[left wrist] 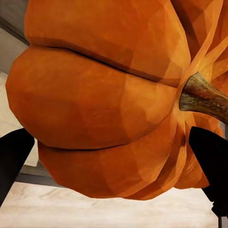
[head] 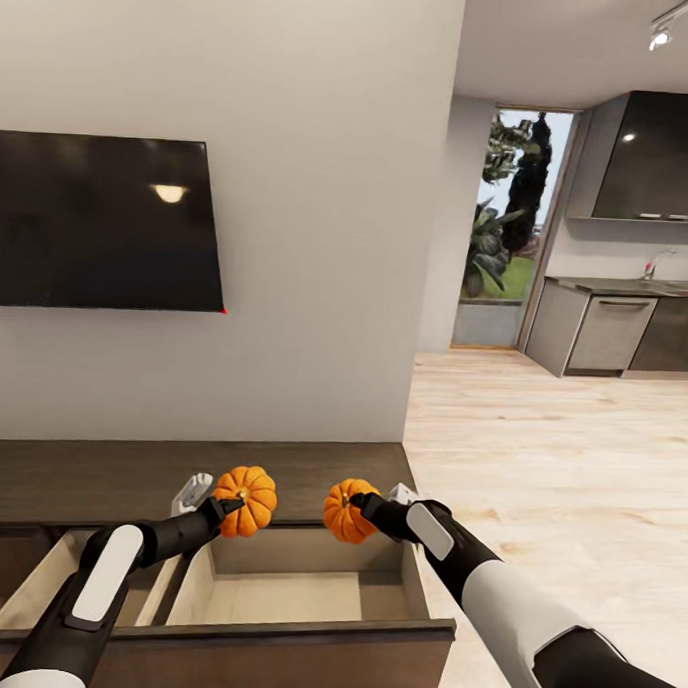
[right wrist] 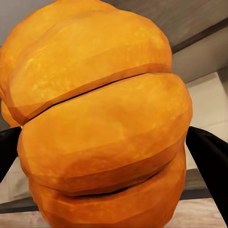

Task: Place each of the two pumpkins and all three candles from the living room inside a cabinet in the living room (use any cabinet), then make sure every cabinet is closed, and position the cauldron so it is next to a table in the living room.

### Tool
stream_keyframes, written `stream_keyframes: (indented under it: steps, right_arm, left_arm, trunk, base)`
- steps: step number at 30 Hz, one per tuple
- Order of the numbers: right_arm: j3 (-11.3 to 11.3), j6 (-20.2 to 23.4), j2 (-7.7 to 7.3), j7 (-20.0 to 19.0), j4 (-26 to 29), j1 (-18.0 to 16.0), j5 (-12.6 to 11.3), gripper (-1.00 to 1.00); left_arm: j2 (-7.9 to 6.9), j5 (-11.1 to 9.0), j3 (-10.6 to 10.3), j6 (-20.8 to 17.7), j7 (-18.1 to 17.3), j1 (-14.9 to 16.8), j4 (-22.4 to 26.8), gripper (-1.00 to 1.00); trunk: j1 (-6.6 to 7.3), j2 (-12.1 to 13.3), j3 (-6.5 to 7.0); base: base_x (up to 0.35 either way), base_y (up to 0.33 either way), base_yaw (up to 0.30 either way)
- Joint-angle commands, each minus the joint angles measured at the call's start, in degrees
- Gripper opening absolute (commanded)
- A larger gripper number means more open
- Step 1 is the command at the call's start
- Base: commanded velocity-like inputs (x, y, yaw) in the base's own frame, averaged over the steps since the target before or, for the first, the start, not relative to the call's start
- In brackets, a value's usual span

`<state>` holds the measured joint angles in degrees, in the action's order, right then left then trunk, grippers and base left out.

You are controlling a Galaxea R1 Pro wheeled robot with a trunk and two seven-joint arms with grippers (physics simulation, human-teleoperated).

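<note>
Two orange ribbed pumpkins hang over the open drawer of the dark brown cabinet (head: 279,461). My left gripper (head: 229,506) is shut on the left pumpkin (head: 247,500), which shows its brown stem close up in the left wrist view (left wrist: 104,104). My right gripper (head: 362,507) is shut on the right pumpkin (head: 343,511), seen large between the dark fingers (right wrist: 209,156) in the right wrist view (right wrist: 99,123). Both pumpkins are held above the drawer's back edge. The drawer's pale wood inside (head: 293,597) is bare. The candles, cauldron and table are out of view.
A black TV (head: 99,223) hangs on the white wall above the cabinet. A second drawer (head: 43,591) stands open at the left. Pale wood floor (head: 559,464) runs right toward a grey kitchen (head: 625,326) and a glass door (head: 509,231).
</note>
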<state>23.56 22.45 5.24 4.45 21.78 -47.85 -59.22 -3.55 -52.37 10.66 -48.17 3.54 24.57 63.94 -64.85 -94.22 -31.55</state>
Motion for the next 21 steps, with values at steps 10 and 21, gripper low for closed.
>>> stream_keyframes:
  steps: [10, 21]
  right_arm:
    - [0.69, -0.16, 0.06, 0.22, 0.60, -0.04, -0.48, -1.00]
    - [2.51, -2.09, -0.05, 1.51, 1.03, -0.40, -0.52, -1.00]
  left_arm:
    - [-0.10, -0.43, 0.14, -0.15, 0.42, 0.04, -0.12, -1.00]
    - [-0.44, -1.52, 0.55, -1.24, 1.77, 0.10, -0.11, -1.00]
  trunk:
    - [-1.53, -2.84, -1.32]
    - [-2.62, -4.83, -2.21]
  base:
    - [0.000, 0.000, 0.000]
    - [0.000, 0.000, 0.000]
